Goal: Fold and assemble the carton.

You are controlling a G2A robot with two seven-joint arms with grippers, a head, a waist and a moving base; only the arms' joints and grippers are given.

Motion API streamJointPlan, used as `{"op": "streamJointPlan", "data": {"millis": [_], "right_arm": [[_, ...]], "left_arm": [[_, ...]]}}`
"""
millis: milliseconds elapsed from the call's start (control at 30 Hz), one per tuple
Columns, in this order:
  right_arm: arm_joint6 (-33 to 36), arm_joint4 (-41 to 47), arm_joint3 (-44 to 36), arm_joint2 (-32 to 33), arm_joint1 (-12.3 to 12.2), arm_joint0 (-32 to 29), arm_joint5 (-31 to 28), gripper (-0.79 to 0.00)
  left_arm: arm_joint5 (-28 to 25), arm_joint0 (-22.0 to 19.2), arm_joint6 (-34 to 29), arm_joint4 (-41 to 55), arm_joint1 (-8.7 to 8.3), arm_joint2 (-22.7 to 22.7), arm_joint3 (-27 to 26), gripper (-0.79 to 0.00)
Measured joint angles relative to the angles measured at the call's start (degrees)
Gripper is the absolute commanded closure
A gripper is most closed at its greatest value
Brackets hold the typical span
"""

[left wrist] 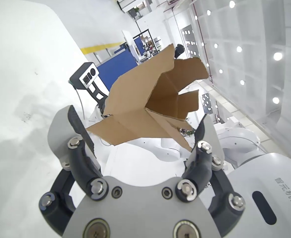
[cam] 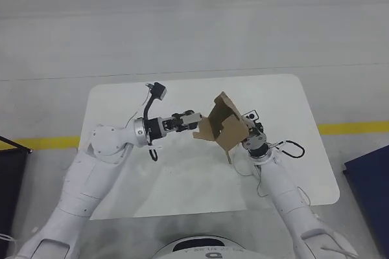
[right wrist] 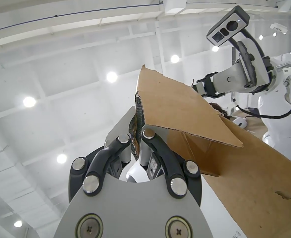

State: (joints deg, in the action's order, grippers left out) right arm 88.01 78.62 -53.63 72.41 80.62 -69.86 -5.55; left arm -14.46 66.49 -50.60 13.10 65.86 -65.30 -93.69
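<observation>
The brown cardboard carton is held partly unfolded above the middle of the white table, with its flaps splayed out. My right gripper is at the carton's right side. In the right wrist view that gripper is shut on a wall edge of the carton. My left gripper is at the carton's left side. In the left wrist view it stands open, and a flap of the carton reaches in between its fingers.
The table's far edge lies just behind the carton, and bare tabletop stretches to the left and front. On the floor are a yellow line, a blue object at the right and a dark frame at the left.
</observation>
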Motion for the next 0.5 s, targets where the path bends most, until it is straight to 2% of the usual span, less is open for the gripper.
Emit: {"op": "streamJointPlan", "data": {"millis": [300, 500], "right_arm": [[0.0, -4.3, -2.5, 0.4, -0.4, -1.4, -1.8, 0.0], [0.0, -5.4, -2.8, 0.7, -0.6, -2.2, -2.1, 0.0]], "left_arm": [[5.8, -2.5, 4.7, -6.3, 0.59, 3.3, -1.1, -0.785], [6.6, -3.0, 7.4, -3.3, 1.11, 4.0, -0.9, -0.785]]}}
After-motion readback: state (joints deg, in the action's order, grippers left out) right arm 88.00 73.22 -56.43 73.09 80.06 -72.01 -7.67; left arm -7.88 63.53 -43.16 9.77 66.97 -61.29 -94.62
